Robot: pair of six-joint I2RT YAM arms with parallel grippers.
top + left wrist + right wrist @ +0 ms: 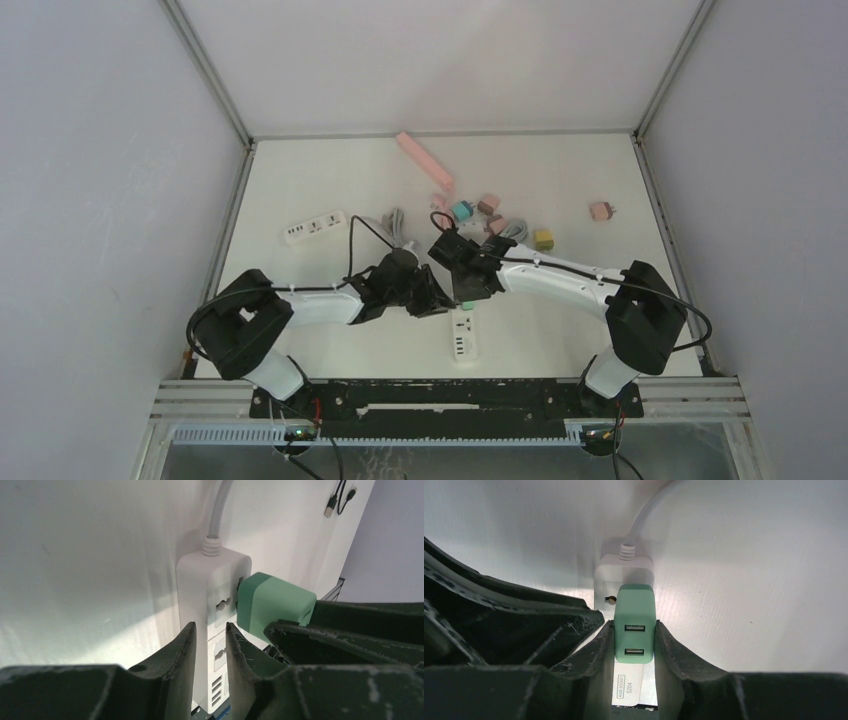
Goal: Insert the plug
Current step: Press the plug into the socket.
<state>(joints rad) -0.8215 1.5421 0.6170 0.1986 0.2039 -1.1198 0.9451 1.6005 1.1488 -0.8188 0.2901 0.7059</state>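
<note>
Green plug (635, 612) sits between the two dark fingers (674, 660) of the right gripper (634, 630). The fingers press on its two sides, so the plug is pinched tight. It has two little slots on its back. Its front rests against the white power strip (606, 577), at the end where the cord (644, 515) comes out. No metal pins show, so I cannot tell how far in it is.

The left gripper (210, 627) is right beside it. Its two fingers (170, 660) stand close together with a thin gap between them, and the white strip shows in that gap. I cannot tell if they squeeze the strip or only hang over it.

From above, both arms meet in the middle of the white table (560, 170), over the far end of the strip. The rest of the strip lies flat and points back at the arms.

A second power strip (314, 228) lies well apart, to the left. A long pink bar (425, 160) lies near the back wall. Some little plugs lie behind the grippers: a blue one (461, 210), a brownish pink one (488, 204) and a yellow one (543, 238). One more pink one (600, 210) lies alone, off to the right.
</note>
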